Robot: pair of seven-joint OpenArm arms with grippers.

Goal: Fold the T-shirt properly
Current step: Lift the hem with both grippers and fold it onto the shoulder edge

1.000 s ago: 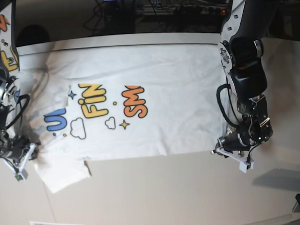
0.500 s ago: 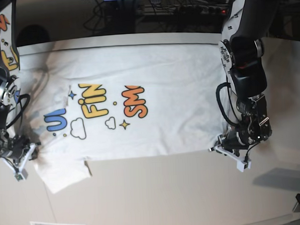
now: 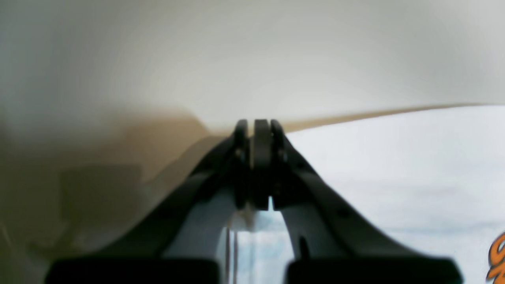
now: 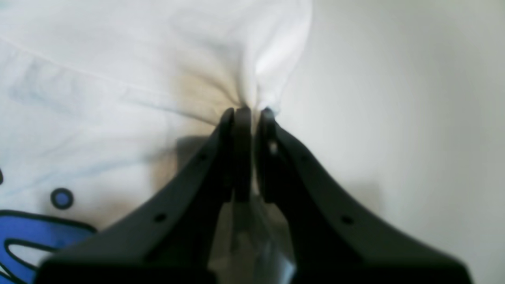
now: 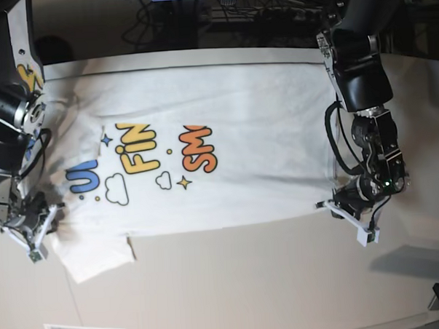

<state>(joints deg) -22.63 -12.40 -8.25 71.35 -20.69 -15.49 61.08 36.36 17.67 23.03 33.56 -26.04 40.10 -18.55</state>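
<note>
Gripping one T-shirt (image 5: 225,120): two tools

1. base view: high overhead, looking down on the whole table (image 5: 232,280). left gripper (image 5: 346,219) sits at frame right, right gripper (image 5: 31,232) at frame left. widest of the three views.
2. left wrist view: mounted behind the left gripper (image 3: 256,126), looking forward along its fingers. very close, low to the surface, blurred. t-shirt (image 3: 394,169) fills the area right of the tips, bare table (image 3: 252,51) ahead.
3. right wrist view: same mounting behind the right gripper (image 4: 248,112), very close. t-shirt (image 4: 118,98) ahead and left of the tips, table (image 4: 414,118) to the right.
4. overlap: each wrist view covers one near corner of the t-shirt (image 5: 260,104) that the base view shows whole.
</note>
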